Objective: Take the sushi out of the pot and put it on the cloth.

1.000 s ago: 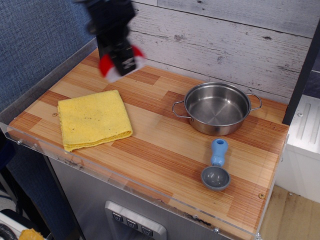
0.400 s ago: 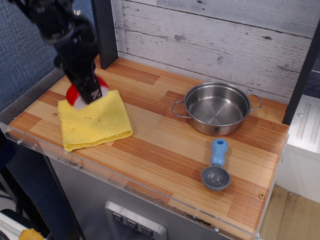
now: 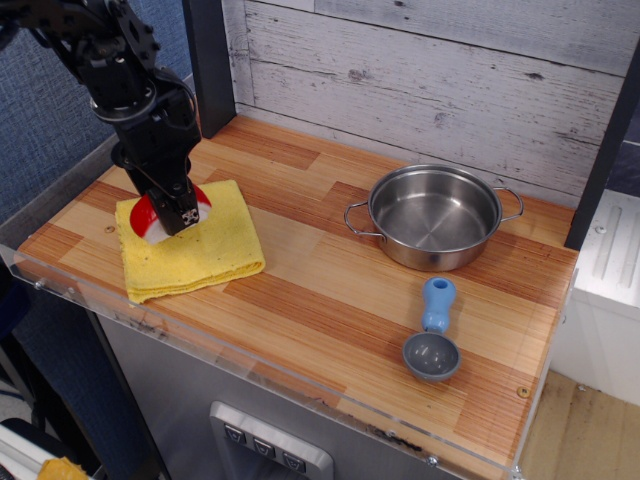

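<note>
The sushi (image 3: 148, 213), red top over a white base, is held in my gripper (image 3: 176, 214) just over the far left part of the yellow cloth (image 3: 195, 248). I cannot tell whether it touches the cloth. The gripper is black and comes down from the upper left, shut on the sushi. The shiny steel pot (image 3: 433, 216) stands empty at the back right of the wooden counter, well away from the gripper.
A grey scoop with a blue handle (image 3: 434, 331) lies in front of the pot. A dark post (image 3: 207, 60) stands at the back behind the cloth. A grey plank wall backs the counter, whose front edge (image 3: 250, 372) has a clear rim.
My gripper has carried the sushi from the back of the counter forward and down to the left, and now holds it low over the cloth.
</note>
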{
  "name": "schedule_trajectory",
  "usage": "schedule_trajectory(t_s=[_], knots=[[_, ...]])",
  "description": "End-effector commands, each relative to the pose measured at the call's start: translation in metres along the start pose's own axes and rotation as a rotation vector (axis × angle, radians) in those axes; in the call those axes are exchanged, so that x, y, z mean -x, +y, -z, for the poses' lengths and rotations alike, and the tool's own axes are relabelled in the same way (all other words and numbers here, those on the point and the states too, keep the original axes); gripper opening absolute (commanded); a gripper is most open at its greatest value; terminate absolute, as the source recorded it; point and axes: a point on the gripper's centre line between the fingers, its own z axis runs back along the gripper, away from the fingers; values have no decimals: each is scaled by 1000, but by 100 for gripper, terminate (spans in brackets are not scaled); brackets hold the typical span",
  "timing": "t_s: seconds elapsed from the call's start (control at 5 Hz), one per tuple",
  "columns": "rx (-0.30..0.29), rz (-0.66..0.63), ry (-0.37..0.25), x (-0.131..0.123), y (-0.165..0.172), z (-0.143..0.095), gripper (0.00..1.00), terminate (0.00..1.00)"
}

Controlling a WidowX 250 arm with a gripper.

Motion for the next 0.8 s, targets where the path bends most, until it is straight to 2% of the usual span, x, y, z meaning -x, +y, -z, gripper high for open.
schedule_trajectory(t_s=[0.0,0.2,0.6], knots=[[-18,-16,18,2,-1,0,0,0],[-10,-41,26,2,1,-2,100,0],[-6,-64,28,2,6,-6,100,0]])
